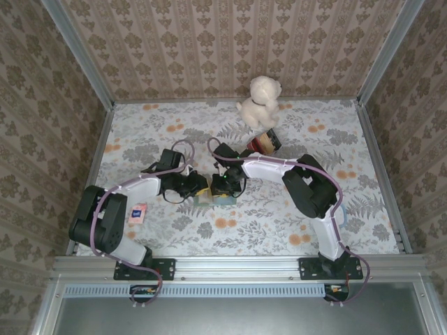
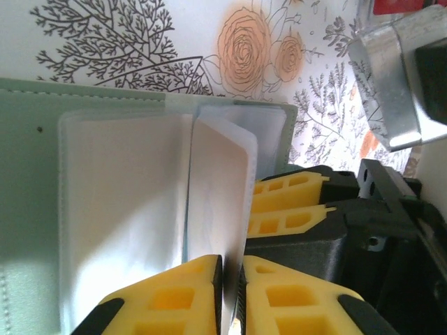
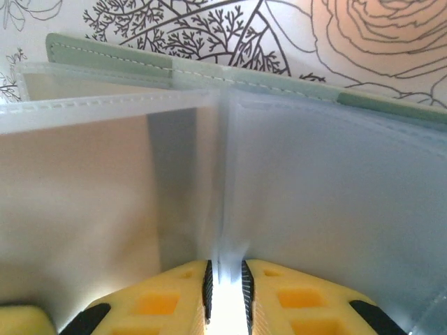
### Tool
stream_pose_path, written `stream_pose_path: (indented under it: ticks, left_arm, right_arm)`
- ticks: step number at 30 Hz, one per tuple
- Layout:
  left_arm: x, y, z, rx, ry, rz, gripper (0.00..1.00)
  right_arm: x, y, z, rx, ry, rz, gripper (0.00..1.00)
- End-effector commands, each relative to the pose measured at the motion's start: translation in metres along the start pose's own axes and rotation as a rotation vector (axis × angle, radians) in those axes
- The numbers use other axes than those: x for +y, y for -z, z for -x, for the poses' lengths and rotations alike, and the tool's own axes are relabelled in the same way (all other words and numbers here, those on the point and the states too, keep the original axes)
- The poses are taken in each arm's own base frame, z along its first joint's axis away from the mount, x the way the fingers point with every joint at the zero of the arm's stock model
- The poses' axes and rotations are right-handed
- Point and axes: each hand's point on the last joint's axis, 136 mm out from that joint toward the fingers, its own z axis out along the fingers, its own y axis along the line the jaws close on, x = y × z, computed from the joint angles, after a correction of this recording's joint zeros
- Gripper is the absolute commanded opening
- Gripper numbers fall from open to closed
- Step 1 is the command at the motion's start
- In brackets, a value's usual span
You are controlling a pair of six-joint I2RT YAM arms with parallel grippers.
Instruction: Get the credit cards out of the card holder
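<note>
The sage-green card holder lies open on the flowered table between my two grippers. In the left wrist view its green cover carries pale plastic sleeves, and a translucent sleeve page with a rounded corner stands up from them. My left gripper is part open around that page's lower edge. My right gripper is part open at the translucent sleeve at the holder's fold, below the green stitched edge. The right gripper's yellow fingers sit just right of the raised page.
A small white-and-pink card lies at the left by the left arm. A red-yellow-black striped block and a cream plush toy stand at the back. Metal frame rails and patterned walls bound the table.
</note>
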Motion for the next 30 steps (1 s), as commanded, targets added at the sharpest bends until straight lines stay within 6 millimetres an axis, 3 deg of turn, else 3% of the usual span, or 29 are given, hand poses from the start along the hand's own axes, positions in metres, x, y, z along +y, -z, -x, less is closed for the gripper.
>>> stream_pose_path:
  ticks: [1,7,12,17,24,30]
  left_arm:
    - [0.011,0.004,-0.005,0.006,-0.02,0.067,0.15]
    - [0.01,0.003,-0.004,0.004,-0.011,0.064,0.15]
    - [0.002,0.001,-0.002,0.004,0.0,0.029,0.21]
    - [-0.013,-0.003,0.0,-0.008,-0.008,-0.006,0.31]
    - [-0.059,-0.012,-0.008,0.037,-0.077,-0.103,0.44]
    - [-0.065,-0.026,-0.009,0.068,-0.082,-0.1,0.48]
  right_arm:
    - [0.006,0.011,0.001,-0.013,-0.02,0.024,0.24]
    - [0.012,0.032,0.007,-0.06,-0.036,0.049,0.29]
    - [0.015,0.05,0.01,-0.109,-0.051,0.074,0.32]
    - [-0.003,0.072,0.016,-0.214,-0.087,0.035,0.36]
    - [-0.038,0.108,0.028,-0.372,-0.157,-0.037,0.44]
    - [-0.039,0.121,0.032,-0.411,-0.144,-0.038,0.45]
